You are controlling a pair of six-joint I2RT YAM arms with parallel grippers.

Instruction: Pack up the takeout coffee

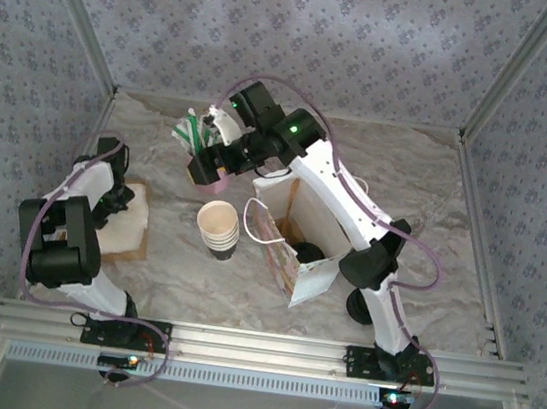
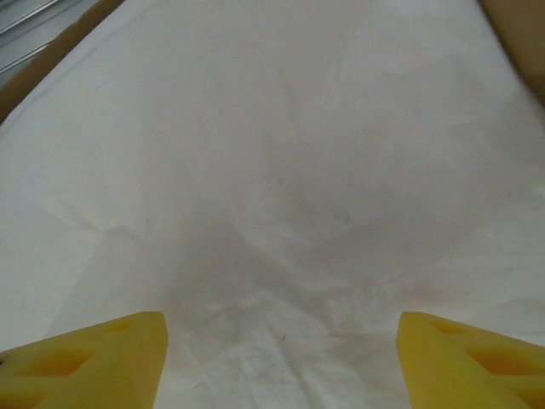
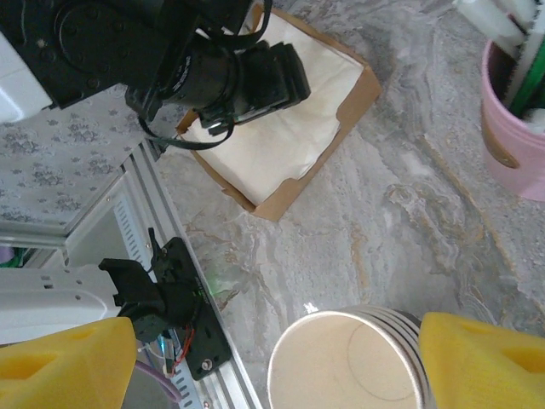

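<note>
Nearest the arm bases, the white paper bag (image 1: 310,280) is standing open, and a dark round shape low inside it is looking like the black lid of the takeout coffee (image 1: 306,252). Just left of the bag, the stack of lidless cups (image 1: 218,228) is sitting. The left gripper (image 2: 281,331) is hanging over the napkins (image 2: 281,153), jaws apart, gripping nothing. Farther back, the right gripper (image 3: 272,366) is hovering near the pink holder (image 3: 511,128), spread wide and empty.
</note>
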